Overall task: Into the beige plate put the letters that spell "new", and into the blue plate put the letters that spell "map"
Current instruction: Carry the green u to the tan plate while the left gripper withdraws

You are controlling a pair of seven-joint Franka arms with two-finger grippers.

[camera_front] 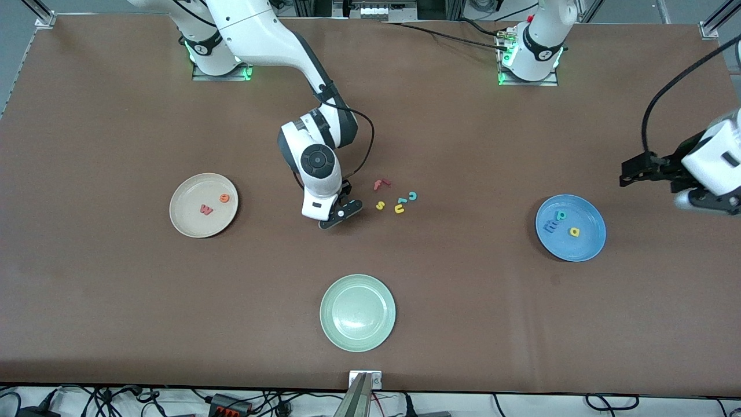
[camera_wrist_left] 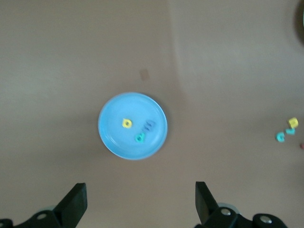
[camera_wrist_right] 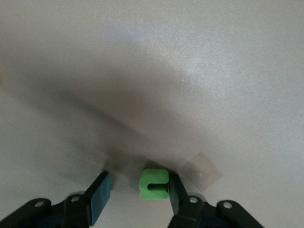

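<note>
Nearest the front edge of the table (camera_front: 116, 324) we see the pale green plate (camera_front: 358, 313), about midway along that edge. Farther in, toward the left arm's end, lies the blue plate (camera_front: 571, 227), and in it we count the blue m (camera_front: 550, 226), the teal p (camera_front: 560, 215) and the yellow a (camera_front: 574, 231). The left gripper (camera_wrist_left: 137, 202) hangs in the air over that end of the table, near the blue plate, its fingers spread wide and holding nothing; this arm is moving. Toward the right arm's end sits the beige plate (camera_front: 204, 205), carrying the pinkish-red w (camera_front: 206, 209) and the orange e (camera_front: 224, 198). Near the middle of the table the right gripper (camera_wrist_right: 137, 192) is down at the surface, and in its wrist view we see the green n (camera_wrist_right: 154, 184) between its fingers: one finger touches the letter's side, the other stands apart from it, so the grasp is not closed. Just beside that gripper, toward the left arm's end, lie the spare letters: a yellow s (camera_front: 380, 205), a yellow u (camera_front: 399, 209), a teal c (camera_front: 413, 196), and farthest in, a red f (camera_front: 380, 184).
</note>
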